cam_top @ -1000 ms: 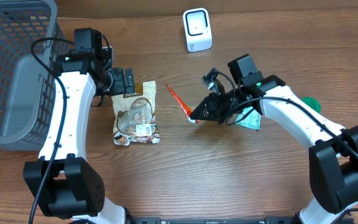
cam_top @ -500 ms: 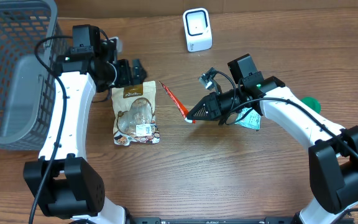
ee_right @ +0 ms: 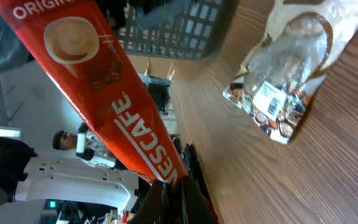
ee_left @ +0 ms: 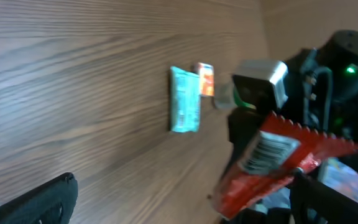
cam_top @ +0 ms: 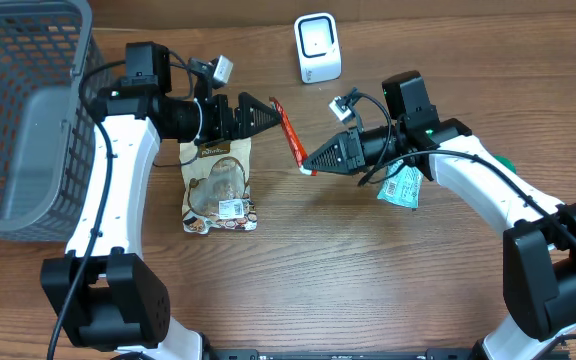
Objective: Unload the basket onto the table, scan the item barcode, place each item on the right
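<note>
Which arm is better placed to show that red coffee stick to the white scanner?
Likely right: the right gripper clamps the red coffee stick near the white scanner; the left gripper is open, empty.

Setting: a brown wooden table (cam_top: 368,290), its grain running left to right in the overhead view, evenly lit from above so that only soft, faint shadows fall on it. A grey mesh basket (cam_top: 18,100) occupies the far left corner. Beyond the table edge, the tilted right wrist view shows a bright room with a pale wall (ee_right: 30,93), a dark-haired person (ee_right: 59,140) in dark clothing, and white equipment (ee_right: 73,186) just beside them, all blurred
</note>
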